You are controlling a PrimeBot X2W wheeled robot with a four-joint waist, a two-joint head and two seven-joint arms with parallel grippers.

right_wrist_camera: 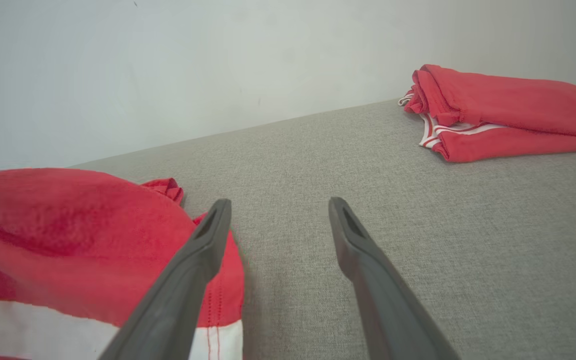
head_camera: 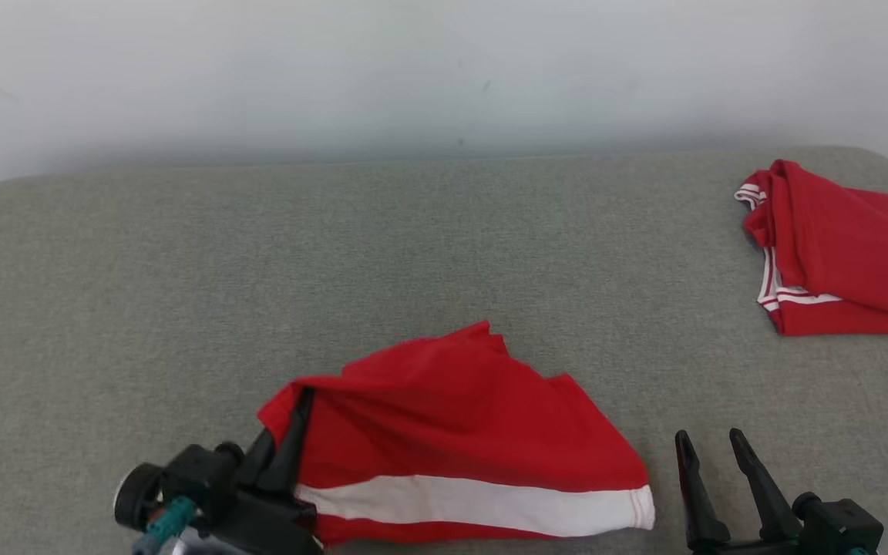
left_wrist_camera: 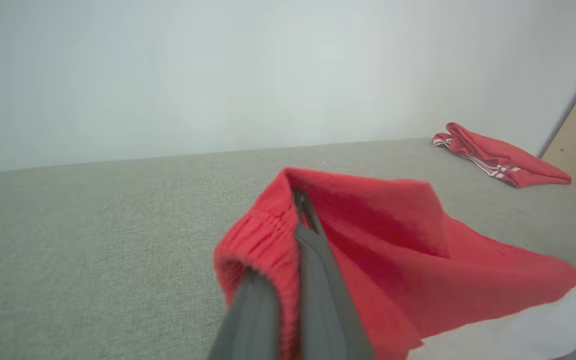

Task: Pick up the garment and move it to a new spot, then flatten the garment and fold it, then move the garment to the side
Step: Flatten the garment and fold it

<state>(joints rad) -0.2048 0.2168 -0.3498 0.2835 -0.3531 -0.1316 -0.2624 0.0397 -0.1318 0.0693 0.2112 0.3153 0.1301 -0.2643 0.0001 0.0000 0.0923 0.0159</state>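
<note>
A soft grey table (head_camera: 182, 270) sits in front of a plain pale wall (head_camera: 444, 69). The red garment (head_camera: 459, 416) lies in a loose heap at the near edge of the table, a bit left of the middle. It has a wide white band (head_camera: 490, 501) along its near side.

The left gripper (head_camera: 301, 405) has its two dark fingers pressed tight together on the garment's left edge, at a ribbed hem. The cloth rises to a little peak there. The right gripper (head_camera: 708, 441) is just beside the garment's right end and is not touching it. Its fingers are spread wide with nothing between them. Far off at the back right of the table lies a folded red cloth (head_camera: 837, 254) with thin white stripes.

I think the step now is letting go of the garment. To do it well, the left gripper should lift slowly, so the hem does not slip out.
</note>
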